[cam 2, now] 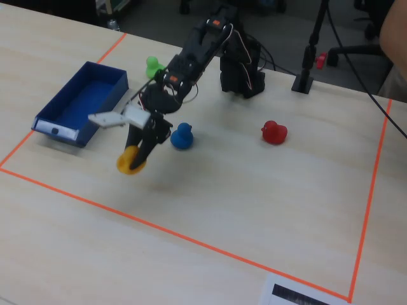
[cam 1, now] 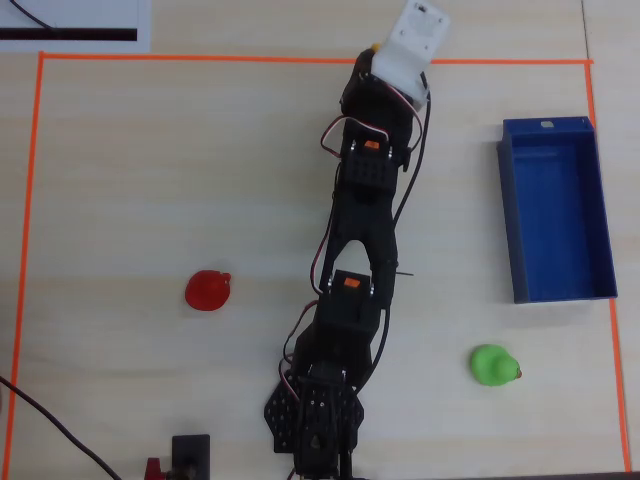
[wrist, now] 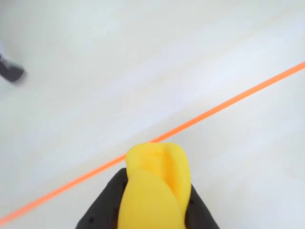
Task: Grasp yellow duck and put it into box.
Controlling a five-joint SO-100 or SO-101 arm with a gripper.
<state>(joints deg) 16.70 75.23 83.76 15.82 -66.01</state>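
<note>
- Fingers (wrist: 102, 210) clamped on yellow duck (wrist: 155, 186), bottom centre of wrist view; black jaws flank both sides of the body, so grip looks secure.
- Gripper (cam 2: 135, 155) holds duck clear of table (cam 2: 254, 210) in fixed view, left of centre, near orange tape line (wrist: 228, 106); lifted probably to clear box wall.
- Box (cam 2: 82, 105) sits upper left in fixed view, apart from duck; transfer not yet done.
- Blue duck (cam 2: 182, 136) just beside gripper; red duck (cam 2: 274, 132) and green duck (cam 2: 152, 64) well apart, untouched.
</note>
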